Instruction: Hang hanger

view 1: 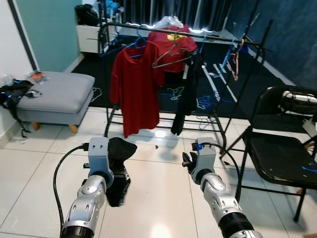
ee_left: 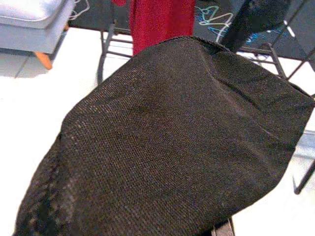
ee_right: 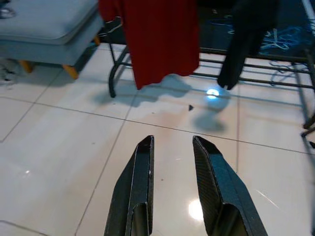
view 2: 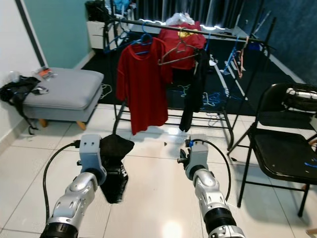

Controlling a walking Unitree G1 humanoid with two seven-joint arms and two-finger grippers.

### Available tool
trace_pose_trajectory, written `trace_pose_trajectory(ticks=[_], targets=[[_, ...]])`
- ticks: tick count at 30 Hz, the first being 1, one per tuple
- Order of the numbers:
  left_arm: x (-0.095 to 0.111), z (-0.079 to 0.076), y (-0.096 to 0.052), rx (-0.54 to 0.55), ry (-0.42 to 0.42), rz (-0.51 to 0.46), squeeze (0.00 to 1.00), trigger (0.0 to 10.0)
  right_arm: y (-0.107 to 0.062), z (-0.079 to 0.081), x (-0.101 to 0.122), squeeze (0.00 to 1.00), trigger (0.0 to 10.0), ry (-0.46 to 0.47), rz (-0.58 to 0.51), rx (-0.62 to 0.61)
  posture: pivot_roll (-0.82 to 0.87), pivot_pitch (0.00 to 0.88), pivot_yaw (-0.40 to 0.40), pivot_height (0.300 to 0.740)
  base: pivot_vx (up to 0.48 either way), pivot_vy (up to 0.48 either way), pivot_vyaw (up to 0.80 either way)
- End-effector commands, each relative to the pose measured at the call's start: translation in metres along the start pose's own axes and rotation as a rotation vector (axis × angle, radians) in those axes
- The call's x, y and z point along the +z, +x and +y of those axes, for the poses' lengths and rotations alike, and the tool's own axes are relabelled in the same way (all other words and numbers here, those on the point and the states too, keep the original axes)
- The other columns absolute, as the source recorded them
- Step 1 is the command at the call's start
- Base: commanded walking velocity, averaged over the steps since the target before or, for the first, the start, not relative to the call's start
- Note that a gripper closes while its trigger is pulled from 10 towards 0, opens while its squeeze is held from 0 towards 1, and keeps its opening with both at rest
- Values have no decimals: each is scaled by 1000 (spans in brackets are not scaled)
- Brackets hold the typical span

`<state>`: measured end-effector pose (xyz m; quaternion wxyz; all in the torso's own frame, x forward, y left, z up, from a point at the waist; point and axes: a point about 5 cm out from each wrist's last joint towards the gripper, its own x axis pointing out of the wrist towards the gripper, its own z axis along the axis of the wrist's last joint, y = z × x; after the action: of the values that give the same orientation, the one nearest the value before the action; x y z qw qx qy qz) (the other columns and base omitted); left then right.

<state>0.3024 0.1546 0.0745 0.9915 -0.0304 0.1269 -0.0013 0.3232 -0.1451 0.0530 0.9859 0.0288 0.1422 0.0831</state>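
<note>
A black garment (view 1: 120, 168) is carried at the left gripper (view 2: 112, 163) — its fingers are covered, so their state cannot be told. The right gripper (ee_right: 172, 162) is held spread and empty, near the far clothes rack (view 1: 198, 33) where hanging is intended.

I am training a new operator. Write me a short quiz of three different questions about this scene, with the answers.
1. True or false: the right gripper is open and holds nothing.
2. Multiple choice: what drapes from the left gripper?
A. a red T-shirt
B. a black garment
C. a blue hanger
3. Fill the gap: the red T-shirt hangs on a blue hanger from the clothes ____.

Key:
1. True. Its two black fingers stand apart above the white tile floor.
2. B. The black garment covers the left gripper's fingers.
3. rack: the black clothes rack stands ahead of the robot.
</note>
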Motion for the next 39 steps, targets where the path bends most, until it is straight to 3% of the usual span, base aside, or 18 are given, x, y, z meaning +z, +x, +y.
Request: trace_pose_trajectory(ticks=[1, 12, 17, 23, 34, 39], targets=[[-3, -3, -1, -17, -14, 4, 0, 10000, -1, -1, -3, 0, 10000, -2, 9, -1, -49, 0, -73, 740, 0, 0, 0], [1, -11, -1, -72, -41, -16, 0, 10000, -1, -2, -1, 0, 10000, -2, 7, 13, -58, 0, -71, 740, 154, 0, 0], [1, -10, -1, -63, -55, -21, 0, 10000, -1, -2, 0, 0, 10000, -2, 7, 15, -56, 0, -75, 740, 332, 0, 0], [2, -8, -1, -55, -62, -24, 0, 10000, 0, -1, 0, 0, 10000, 2, 14, 17, -55, 0, -74, 740, 350, 0, -729], [4, -10, 1, -68, -47, -37, 0, 10000, 0, -2, 1, 0, 10000, -5, 1, 14, -58, 0, -74, 740, 342, 0, 0], [5, -11, 1, -72, -52, -53, 0, 10000, 0, -2, 2, 0, 10000, -5, 2, 14, -57, 0, -73, 740, 0, 0, 0]])
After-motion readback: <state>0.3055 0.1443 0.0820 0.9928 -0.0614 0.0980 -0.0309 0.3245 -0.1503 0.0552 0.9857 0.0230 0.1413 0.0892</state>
